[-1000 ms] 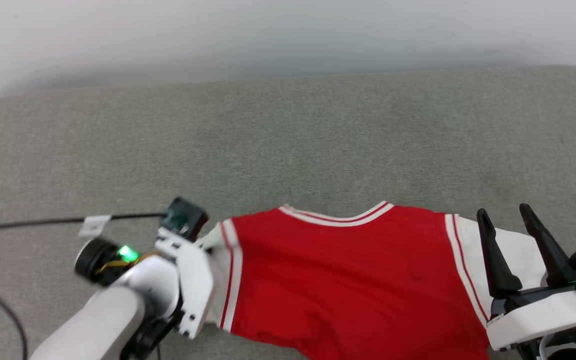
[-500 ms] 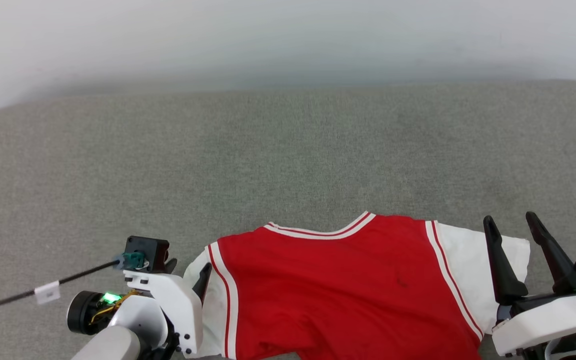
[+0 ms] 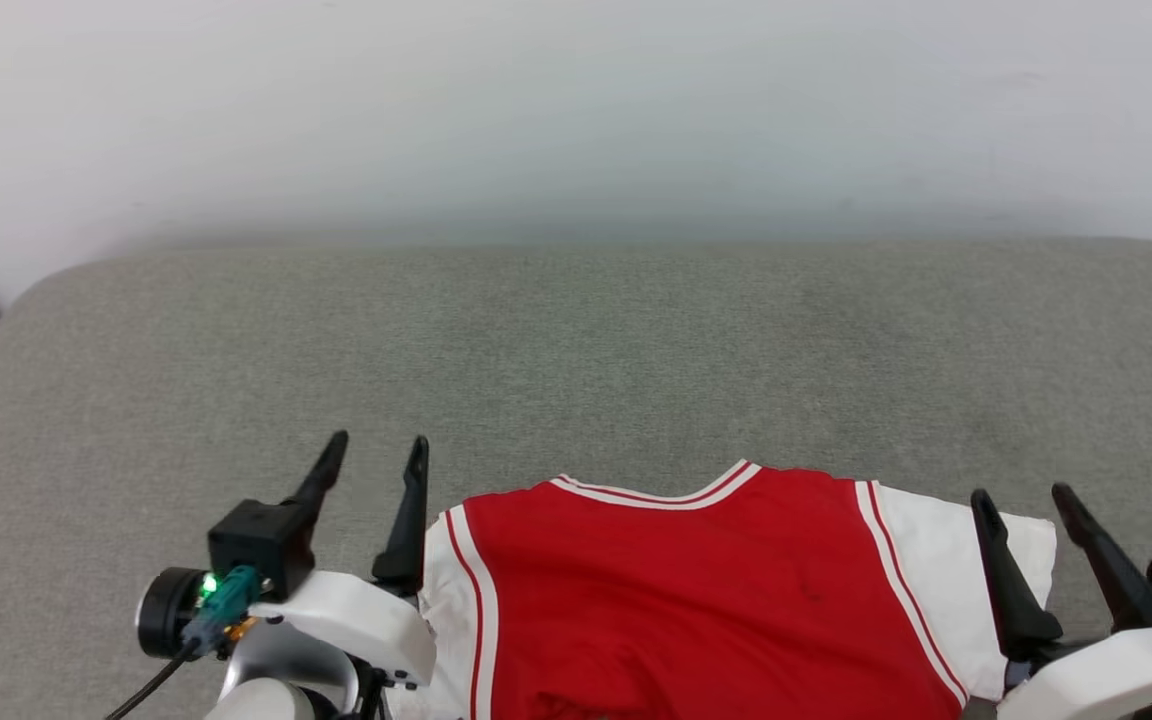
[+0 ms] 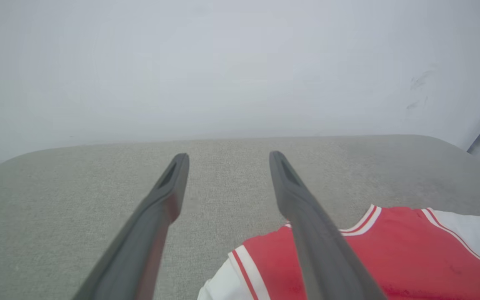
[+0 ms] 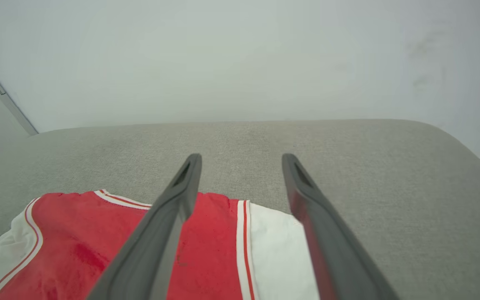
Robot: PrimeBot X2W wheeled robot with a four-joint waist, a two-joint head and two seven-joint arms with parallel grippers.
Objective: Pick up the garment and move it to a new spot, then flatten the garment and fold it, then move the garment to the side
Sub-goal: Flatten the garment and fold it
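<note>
Red garment (image 3: pixel 686 600) with white sleeves lies spread flat at the near edge of the grey fabric-covered worktop (image 3: pixel 576 350), its striped collar toward the pale wall (image 3: pixel 576 120). The bottom of the head view cuts off its lower part. The left pincer (image 3: pixel 379 442) is spread wide and holds nothing. It stands just beside the shirt's left sleeve, its inner finger close to the sleeve's edge. The right pincer (image 3: pixel 1020 494) is also spread wide and empty. It stands at the right sleeve, with one finger in front of the white cloth and the other past the sleeve's outer edge. Neither touches the cloth.
</note>
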